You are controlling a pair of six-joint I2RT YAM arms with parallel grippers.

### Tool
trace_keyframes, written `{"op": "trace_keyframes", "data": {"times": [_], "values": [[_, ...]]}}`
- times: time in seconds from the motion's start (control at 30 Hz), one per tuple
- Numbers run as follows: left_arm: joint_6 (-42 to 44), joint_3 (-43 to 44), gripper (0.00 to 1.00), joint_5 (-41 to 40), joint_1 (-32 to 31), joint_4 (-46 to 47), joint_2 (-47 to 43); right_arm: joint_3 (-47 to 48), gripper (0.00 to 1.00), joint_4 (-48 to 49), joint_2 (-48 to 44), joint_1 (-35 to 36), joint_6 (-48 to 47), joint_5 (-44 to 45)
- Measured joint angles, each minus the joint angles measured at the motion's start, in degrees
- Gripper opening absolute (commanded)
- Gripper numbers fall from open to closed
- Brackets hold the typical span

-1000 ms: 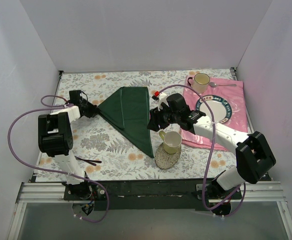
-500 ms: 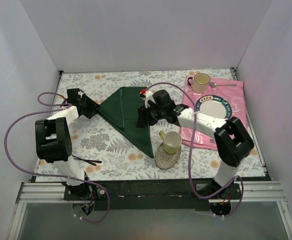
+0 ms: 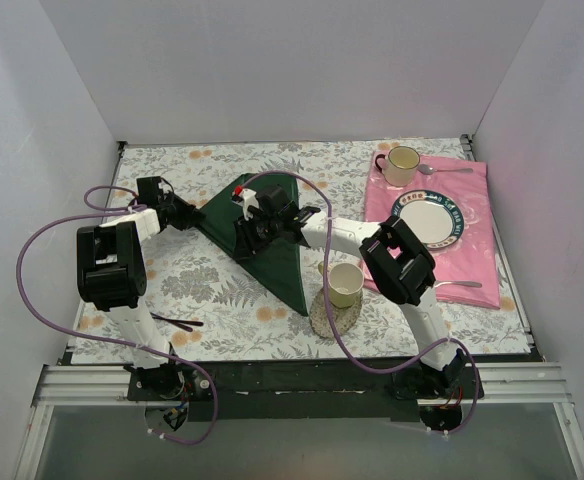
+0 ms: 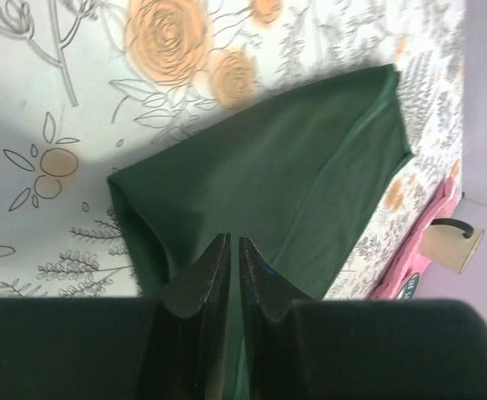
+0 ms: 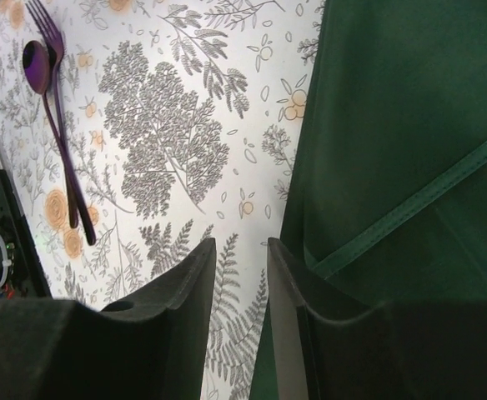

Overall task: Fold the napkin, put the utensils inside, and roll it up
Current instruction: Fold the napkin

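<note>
- Overhead, the napkin [image 3: 267, 240] lay flat as a folded triangle mid-table. My left gripper [image 3: 179, 214] sat at its left corner and my right gripper [image 3: 250, 232] was low over its middle. The right arm reached across past the cup [image 3: 344, 283], which stood just beside the napkin's near tip. A careless sweep could have knocked it over.
- Left wrist: jaws all but shut, with a thin slit between the fingers [image 4: 200, 279], tips over the napkin [image 4: 293, 183] near its corner. I could not tell whether cloth was pinched. If it was, any pull risked dragging the corner and spoiling the fold.
- Right wrist: jaws part open, holding nothing, straddling the edge of the napkin [image 5: 394, 125]. Closing there risked catching only the top layer. The fork [image 5: 43, 23] lay beside a purple-headed spoon [image 5: 35, 65], well apart from the napkin, so the wrong one was easy to grab.
</note>
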Motion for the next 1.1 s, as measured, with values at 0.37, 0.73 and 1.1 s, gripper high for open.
{"op": "trace_keyframes", "data": {"times": [0.37, 0.73, 1.1], "values": [[1.8, 1.8, 0.10, -0.8, 0.5, -2.5, 3.7, 1.7, 0.38, -0.1, 4.2, -0.1, -0.1, 0.4], [5.0, 5.1, 0.15, -2.5, 0.7, -5.1, 6.7, 3.3, 0.37, -1.4, 6.4, -0.1, -0.5, 0.4], [7.4, 7.6, 0.46, -1.7, 0.7, -8.5, 3.3, 1.9, 0.42, -6.1, -1.5, -0.5, -1.8, 1.9]]}}
